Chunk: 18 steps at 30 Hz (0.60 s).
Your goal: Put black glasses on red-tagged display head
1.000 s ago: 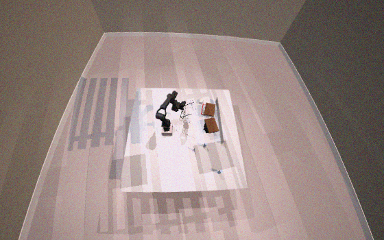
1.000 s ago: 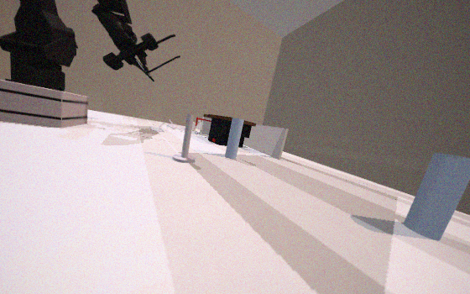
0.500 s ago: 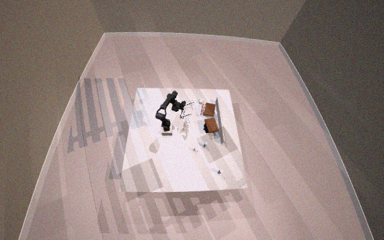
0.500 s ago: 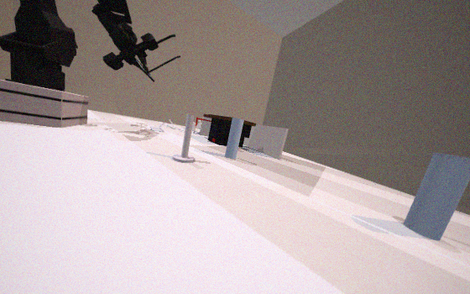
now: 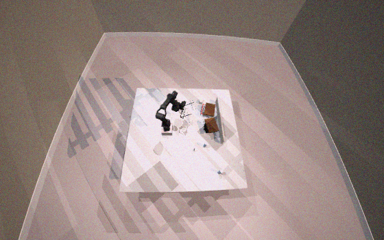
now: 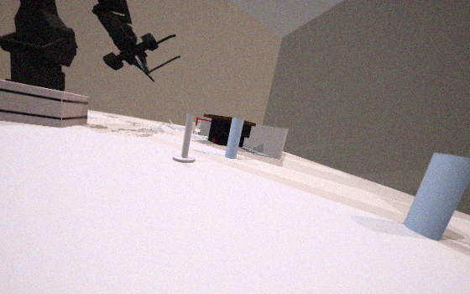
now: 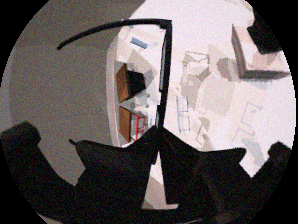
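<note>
Pinching the thin black-framed glasses [image 5: 187, 115] [image 6: 165, 63] [image 7: 166, 70], the pincer [image 5: 184, 104] [image 6: 144, 67] [image 7: 157, 128] pressed nearly together, high above the white bench [image 5: 154, 182] [image 6: 126, 189] [image 7: 215, 20]. Temples pointing away from the pincer, towards the display heads. Apparent target: the black, brown-topped head with a small red mark [image 5: 211, 125] [image 6: 220, 132] [image 7: 135, 84], ahead, lower, offset towards the arm's base side. More nearly straight ahead, to avoid: the pale, brown-topped head with red frames [image 5: 210, 109] [image 7: 125, 120]. Likely needing a sideways shift first, then lowering.

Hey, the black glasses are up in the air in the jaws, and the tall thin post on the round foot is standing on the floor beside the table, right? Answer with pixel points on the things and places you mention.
Not quite: the exterior view shows the thin post [image 6: 185, 139] standing on the table top [image 6: 126, 202]. The black glasses [image 6: 164, 64] [image 7: 166, 75] are indeed up in the air in the jaws.
</note>
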Each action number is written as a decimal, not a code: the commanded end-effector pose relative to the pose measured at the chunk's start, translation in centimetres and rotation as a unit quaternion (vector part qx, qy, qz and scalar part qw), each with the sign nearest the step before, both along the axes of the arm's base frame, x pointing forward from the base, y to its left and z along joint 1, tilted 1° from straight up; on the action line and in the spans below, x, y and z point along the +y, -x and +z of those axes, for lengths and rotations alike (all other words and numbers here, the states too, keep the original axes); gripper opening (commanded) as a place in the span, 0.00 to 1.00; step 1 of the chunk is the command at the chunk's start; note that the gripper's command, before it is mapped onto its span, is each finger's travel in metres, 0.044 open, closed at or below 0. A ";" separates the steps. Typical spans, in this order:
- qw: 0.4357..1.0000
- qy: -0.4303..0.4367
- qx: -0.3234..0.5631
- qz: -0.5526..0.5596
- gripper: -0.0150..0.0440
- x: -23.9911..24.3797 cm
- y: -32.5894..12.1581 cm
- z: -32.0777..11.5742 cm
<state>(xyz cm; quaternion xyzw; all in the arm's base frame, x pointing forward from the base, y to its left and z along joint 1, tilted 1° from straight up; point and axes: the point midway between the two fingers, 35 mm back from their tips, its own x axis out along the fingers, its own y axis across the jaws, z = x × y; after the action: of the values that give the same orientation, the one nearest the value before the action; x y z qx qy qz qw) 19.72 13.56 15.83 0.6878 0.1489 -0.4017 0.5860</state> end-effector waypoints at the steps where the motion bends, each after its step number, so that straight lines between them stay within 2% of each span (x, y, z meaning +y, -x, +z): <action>1: 1.000 0.005 0.009 0.002 0.25 -0.2 -0.1 -0.2; 18: 0.988 0.055 0.145 0.018 0.25 -3.9 -2.6 -2.6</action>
<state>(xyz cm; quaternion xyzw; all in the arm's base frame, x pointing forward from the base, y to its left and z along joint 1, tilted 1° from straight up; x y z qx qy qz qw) 21.92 10.23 13.67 0.6000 0.2085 -0.4827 0.6029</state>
